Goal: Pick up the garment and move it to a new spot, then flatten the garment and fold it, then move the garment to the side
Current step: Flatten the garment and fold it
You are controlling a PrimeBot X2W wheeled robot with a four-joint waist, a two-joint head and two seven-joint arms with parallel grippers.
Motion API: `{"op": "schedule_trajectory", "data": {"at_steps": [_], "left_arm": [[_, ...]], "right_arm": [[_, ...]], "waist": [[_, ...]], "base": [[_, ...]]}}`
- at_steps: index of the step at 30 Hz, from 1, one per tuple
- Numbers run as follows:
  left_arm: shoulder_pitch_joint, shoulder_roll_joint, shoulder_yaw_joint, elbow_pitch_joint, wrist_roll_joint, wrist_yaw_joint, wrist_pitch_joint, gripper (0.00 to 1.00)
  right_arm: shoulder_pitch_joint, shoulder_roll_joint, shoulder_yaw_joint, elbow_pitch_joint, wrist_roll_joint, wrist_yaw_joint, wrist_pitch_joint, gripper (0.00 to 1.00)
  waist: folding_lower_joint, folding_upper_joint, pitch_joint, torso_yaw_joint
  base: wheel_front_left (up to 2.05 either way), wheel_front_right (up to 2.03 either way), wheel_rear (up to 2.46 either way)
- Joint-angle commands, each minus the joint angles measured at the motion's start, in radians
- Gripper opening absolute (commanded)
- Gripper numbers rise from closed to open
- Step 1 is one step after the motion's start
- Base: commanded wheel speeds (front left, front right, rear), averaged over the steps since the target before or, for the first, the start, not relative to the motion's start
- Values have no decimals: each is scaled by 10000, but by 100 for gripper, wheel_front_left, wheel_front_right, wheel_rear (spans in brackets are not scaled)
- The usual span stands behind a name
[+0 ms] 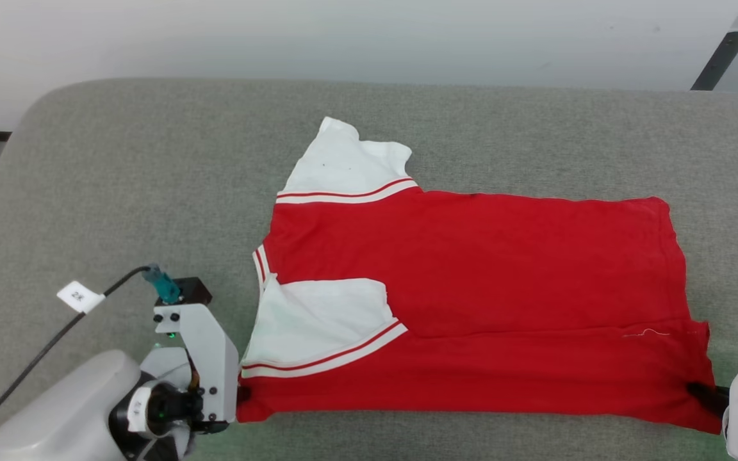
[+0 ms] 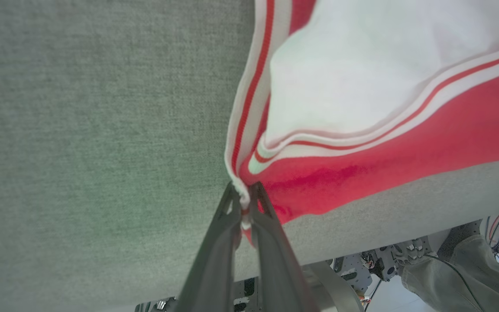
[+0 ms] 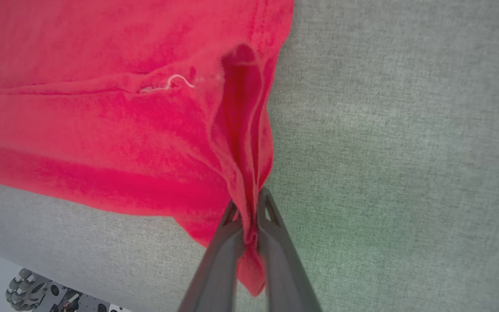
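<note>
**Both tools pinch the near corners of the jersey**

At the lower left of the head view, the left tool (image 2: 244,203) is pressed together on the striped collar-side corner of the red jersey T-shirt (image 1: 503,269). White trim is nipped between its tips. Just right of it, the near sleeve (image 1: 321,320) lies folded in over the red body. The far sleeve (image 1: 350,160) spreads out flat toward the upper centre.

The jersey rests back-up across the middle of the gray fabric-covered counter (image 1: 119,179), hem to the right. A shallow crease runs along its near part.

At the lower right, the right tool (image 3: 249,210) pinches the bunched hem corner. Holding both ends of one edge probably keeps it taut, ready to be pulled flat or carried over as a straight fold.
</note>
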Motion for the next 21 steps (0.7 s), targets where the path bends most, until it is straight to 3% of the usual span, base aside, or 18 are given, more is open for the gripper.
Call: {"op": "schedule_trajectory", "data": {"at_steps": [1, 4, 5, 9, 14, 16, 18, 20, 21], "left_arm": [[43, 109, 36, -47, 37, -60, 0, 5], [-20, 223, 50, -123, 84, -20, 53, 12], [-41, 272, 77, -163, 56, 22, 63, 6], [-210, 558, 174, -406, 133, 144, 147, 18], [-465, 906, 316, -824, 265, 348, 200, 45], [-608, 1010, 396, -991, 327, 375, 198, 50], [-744, 1128, 468, -1107, 426, 406, 148, 73], [-881, 1206, 536, -1195, 442, 460, 205, 79], [-966, 1269, 561, -1223, 473, 478, 228, 87]], "right_arm": [[75, 11, 20, -101, -112, -14, -33, 97], [113, 32, 5, -194, -156, -14, -33, 100], [139, 51, -14, -265, -172, -13, -37, 100], [247, 144, -127, -677, -257, -13, -194, 100], [416, 272, -207, -1435, -463, -13, -824, 100], [350, 304, -182, -1823, -645, -13, -1452, 100], [319, 303, -62, -2137, -846, -13, -2159, 100], [253, 300, 65, -2381, -993, -13, -2924, 100], [217, 280, 175, -2480, -1084, -13, -3298, 100]], "waist": [[0, 0, -44, -61], [0, 0, -93, -117], [0, 0, -118, -145], [0, 0, -185, -249], [0, 0, -239, -424], [0, 0, -244, -512], [0, 0, -233, -635], [0, 0, -205, -785], [0, 0, -181, -876]], "base": [[0, 0, 0], [0, 0, 0], [0, 0, 0], [0, 0, 0], [0, 0, 0], [0, 0, 0], [0, 0, 0], [0, 0, 0], [0, 0, 0]]}}
